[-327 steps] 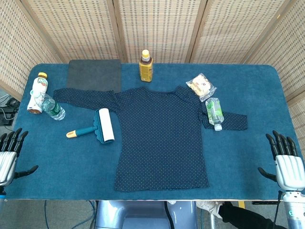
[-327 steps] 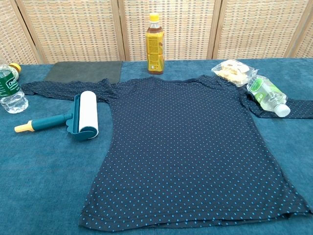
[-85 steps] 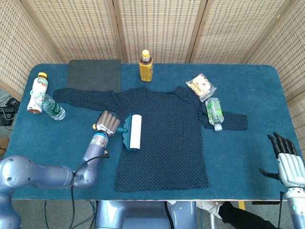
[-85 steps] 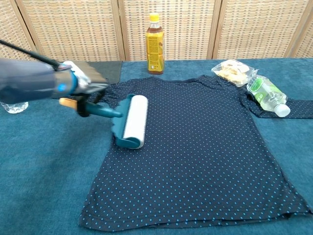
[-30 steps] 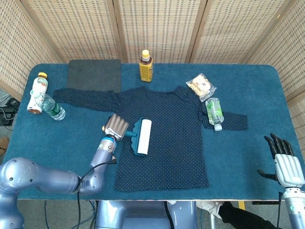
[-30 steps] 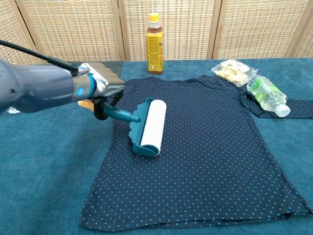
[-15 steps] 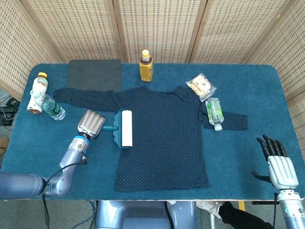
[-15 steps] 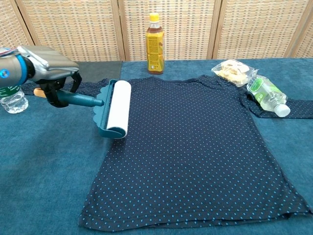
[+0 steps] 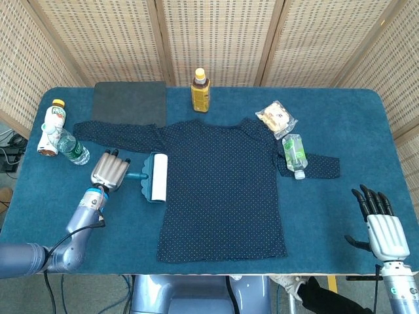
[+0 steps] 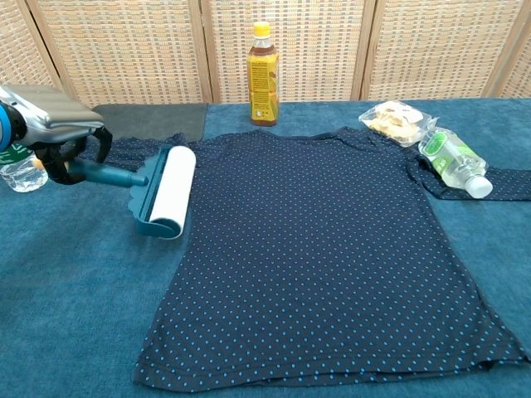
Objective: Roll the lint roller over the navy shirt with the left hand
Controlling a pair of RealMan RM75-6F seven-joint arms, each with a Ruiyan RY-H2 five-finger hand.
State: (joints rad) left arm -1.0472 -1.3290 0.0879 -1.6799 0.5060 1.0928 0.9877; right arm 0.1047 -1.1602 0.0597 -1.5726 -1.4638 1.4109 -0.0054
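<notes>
The navy dotted shirt (image 9: 222, 190) (image 10: 332, 249) lies flat in the middle of the blue table. My left hand (image 9: 109, 171) (image 10: 58, 120) grips the teal handle of the lint roller (image 9: 156, 177) (image 10: 164, 192). The white roll rests at the shirt's left edge, just below the left sleeve. My right hand (image 9: 382, 229) hangs at the table's near right corner, fingers spread, holding nothing; only the head view shows it.
A yellow bottle (image 9: 200, 91) stands behind the shirt. A snack bag (image 9: 275, 118) and a green bottle (image 9: 294, 154) lie by the right sleeve. Two bottles (image 9: 55, 134) lie at the far left, and a grey mat (image 9: 129, 102) sits at the back left.
My left hand has pulled the lint roller leftward across the shirt, from the chest area to the shirt's left edge. The right hand has barely moved.
</notes>
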